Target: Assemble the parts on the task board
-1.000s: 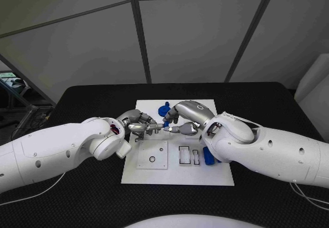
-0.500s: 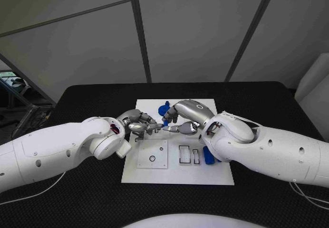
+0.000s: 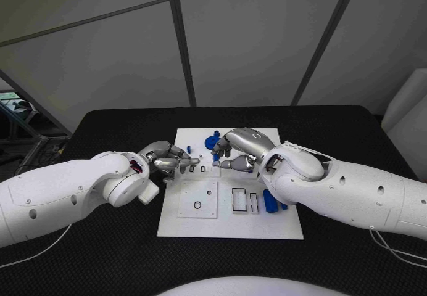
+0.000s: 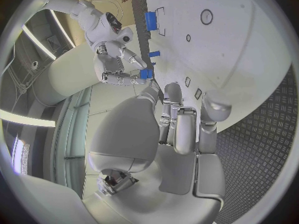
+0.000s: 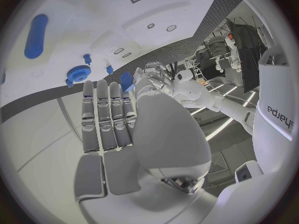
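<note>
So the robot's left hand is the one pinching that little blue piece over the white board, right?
Not quite. It is the right hand that pinches the small blue piece over the white board. The left wrist view shows this plainly. The left hand holds nothing.

Head camera high, facing down on the counter [image 3: 116, 123], wrist cameras close behind each hand, all sharing the white board [image 3: 267, 231]
</note>
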Controlling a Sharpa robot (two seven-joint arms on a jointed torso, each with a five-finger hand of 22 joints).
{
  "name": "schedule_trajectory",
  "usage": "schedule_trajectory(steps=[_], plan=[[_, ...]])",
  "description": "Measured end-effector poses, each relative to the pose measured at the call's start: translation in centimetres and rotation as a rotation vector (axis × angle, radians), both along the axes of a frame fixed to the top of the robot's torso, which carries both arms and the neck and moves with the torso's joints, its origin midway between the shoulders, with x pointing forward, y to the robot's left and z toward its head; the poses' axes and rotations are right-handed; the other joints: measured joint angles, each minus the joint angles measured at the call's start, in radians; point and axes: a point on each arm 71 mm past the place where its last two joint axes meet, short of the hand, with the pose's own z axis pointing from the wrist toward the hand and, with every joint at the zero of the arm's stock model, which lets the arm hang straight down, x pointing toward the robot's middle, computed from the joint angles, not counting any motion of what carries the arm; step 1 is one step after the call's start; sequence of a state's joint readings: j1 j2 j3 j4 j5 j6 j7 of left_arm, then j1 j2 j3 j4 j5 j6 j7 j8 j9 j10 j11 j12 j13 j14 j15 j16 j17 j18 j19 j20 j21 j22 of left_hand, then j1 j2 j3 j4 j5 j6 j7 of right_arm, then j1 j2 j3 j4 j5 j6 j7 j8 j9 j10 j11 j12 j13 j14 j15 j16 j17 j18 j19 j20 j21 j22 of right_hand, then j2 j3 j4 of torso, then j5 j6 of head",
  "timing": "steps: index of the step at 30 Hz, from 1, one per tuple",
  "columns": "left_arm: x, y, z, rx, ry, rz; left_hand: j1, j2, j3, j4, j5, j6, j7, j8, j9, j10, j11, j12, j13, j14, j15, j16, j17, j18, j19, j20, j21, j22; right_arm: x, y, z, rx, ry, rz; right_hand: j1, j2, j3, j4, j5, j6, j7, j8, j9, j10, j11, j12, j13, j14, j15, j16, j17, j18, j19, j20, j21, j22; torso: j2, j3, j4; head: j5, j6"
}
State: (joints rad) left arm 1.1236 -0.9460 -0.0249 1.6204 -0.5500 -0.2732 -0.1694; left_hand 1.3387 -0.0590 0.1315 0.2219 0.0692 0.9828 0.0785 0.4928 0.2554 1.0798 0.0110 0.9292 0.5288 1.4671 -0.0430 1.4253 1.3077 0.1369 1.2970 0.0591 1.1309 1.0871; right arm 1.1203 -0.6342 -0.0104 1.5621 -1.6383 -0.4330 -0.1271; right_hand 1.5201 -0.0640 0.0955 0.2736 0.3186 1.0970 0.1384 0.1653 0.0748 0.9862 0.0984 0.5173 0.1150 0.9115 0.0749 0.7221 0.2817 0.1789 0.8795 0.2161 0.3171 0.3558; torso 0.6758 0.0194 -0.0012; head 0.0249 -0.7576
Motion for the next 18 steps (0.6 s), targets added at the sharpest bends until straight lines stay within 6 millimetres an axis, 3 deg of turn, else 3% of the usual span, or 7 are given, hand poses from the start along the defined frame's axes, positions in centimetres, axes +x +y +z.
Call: schedule_trajectory(steps=[15,16,18], plan=[[-0.3,1.5,1.1,-0.006,-0.022,0.022,0.004,-0.004,0.007,0.001,0.000,0.000,0.000,0.000,-0.004,0.000,0.000,-0.007,-0.002,0.000,0.000,-0.012,0.000,-0.002,-0.014,0.002,-0.024,-0.027,2.1,1.6,-1.3,-0.042,0.014,-0.021,0.000,0.000,0.003,-0.003,-0.003,0.000,0.000,-0.001,0.001,0.000,0.000,0.000,-0.001,0.000,0.000,0.000,-0.001,0.000,0.000,0.000,0.000,0.001,0.000,-0.0012,0.0008,0.009,-0.001],[-0.3,1.5,1.2,-0.010,-0.025,0.024,0.004,-0.004,0.011,0.003,0.000,-0.004,0.004,0.000,-0.005,-0.001,0.001,-0.008,-0.003,0.000,0.000,-0.021,-0.001,-0.053,-0.025,0.002,-0.038,-0.041,2.2,1.7,-1.3,-0.045,0.015,-0.021,0.000,0.000,0.003,-0.003,-0.004,0.000,0.000,-0.001,0.001,0.000,0.000,0.000,-0.001,0.000,0.000,0.000,-0.001,0.000,0.000,0.000,0.000,0.001,0.001,-0.0012,0.0009,0.009,-0.001],[-0.3,1.4,1.4,-0.020,-0.032,0.026,0.008,-0.008,0.013,0.005,0.000,-0.009,0.009,0.000,-0.007,-0.011,0.004,-0.012,-0.004,-0.002,-0.002,-0.035,-0.012,-0.052,-0.040,0.004,-0.061,-0.062,2.3,1.8,-1.5,-0.051,0.018,-0.024,0.000,0.000,0.003,-0.003,-0.004,0.000,0.000,-0.003,0.001,0.000,0.000,0.000,-0.001,0.000,0.000,0.000,-0.001,0.000,0.000,0.000,0.004,0.001,0.001,-0.0012,0.0009,0.010,-0.002]])
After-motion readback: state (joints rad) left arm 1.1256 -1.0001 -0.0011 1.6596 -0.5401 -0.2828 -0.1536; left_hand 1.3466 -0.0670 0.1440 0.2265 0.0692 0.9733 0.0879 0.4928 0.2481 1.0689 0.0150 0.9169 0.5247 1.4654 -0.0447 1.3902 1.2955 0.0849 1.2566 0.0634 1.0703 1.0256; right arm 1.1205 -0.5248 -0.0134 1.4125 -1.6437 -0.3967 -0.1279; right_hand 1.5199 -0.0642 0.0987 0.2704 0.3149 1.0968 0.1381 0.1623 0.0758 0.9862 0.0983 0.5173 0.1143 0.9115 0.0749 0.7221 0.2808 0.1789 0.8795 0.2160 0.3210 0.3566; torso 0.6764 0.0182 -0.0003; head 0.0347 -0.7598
